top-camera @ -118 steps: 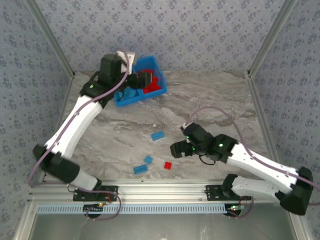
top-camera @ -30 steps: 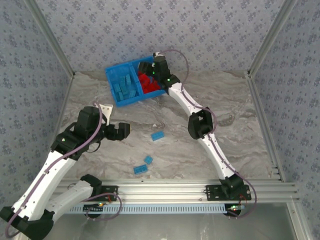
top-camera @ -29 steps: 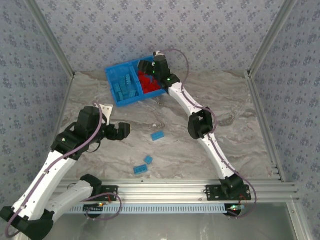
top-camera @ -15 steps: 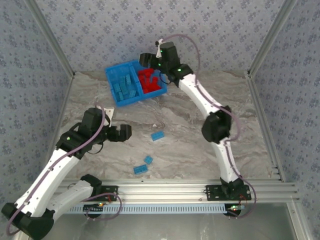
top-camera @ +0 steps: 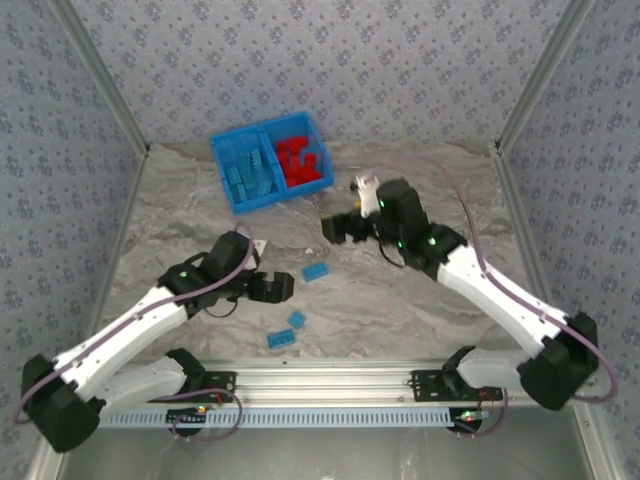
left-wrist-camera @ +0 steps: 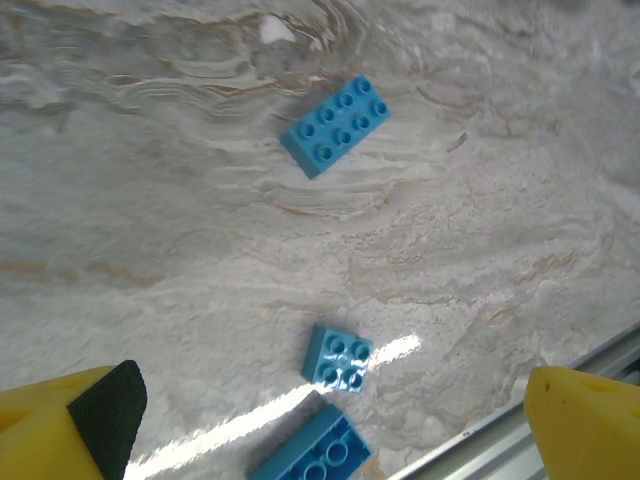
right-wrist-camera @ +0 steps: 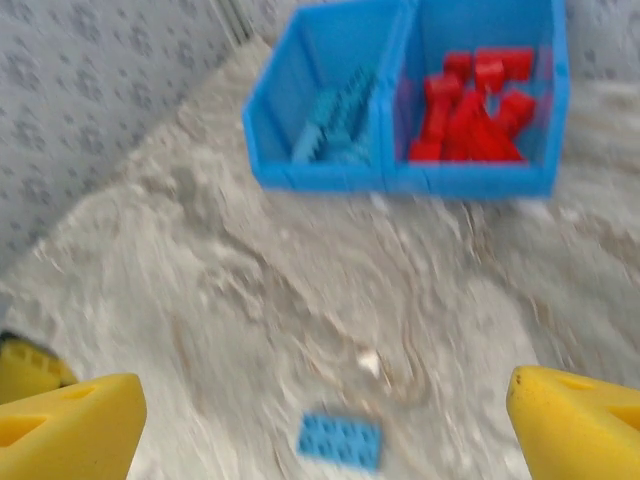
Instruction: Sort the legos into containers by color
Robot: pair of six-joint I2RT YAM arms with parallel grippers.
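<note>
A grey marbled tabletop (top-camera: 180, 215) is seen from above, with two white-and-black robot arms reaching in from the near edge. At the far side sits a blue bin (top-camera: 262, 200), turned slightly and split by a divider into two compartments. The left compartment (top-camera: 228, 160) holds light blue legos (top-camera: 247, 172). The right compartment (top-camera: 300, 126) holds red legos (top-camera: 303, 162).

Three more light blue bricks lie loose on the tabletop, well apart from the bin. A long brick (top-camera: 316, 271) lies near the middle. Nearer the arms' bases is a small square brick (top-camera: 297, 320), with a third brick (top-camera: 281, 339) just beside it.

The left gripper (top-camera: 278, 288) hovers over the tabletop, just left of the long brick. Its wrist view shows its yellow fingers (left-wrist-camera: 585, 425) wide apart with nothing between them, and the three loose bricks below.

The right gripper (top-camera: 333, 228) is over bare tabletop, between the bin and the long brick. Its yellow fingers (right-wrist-camera: 70, 420) are also spread wide and empty. Its wrist view is blurred.
</note>
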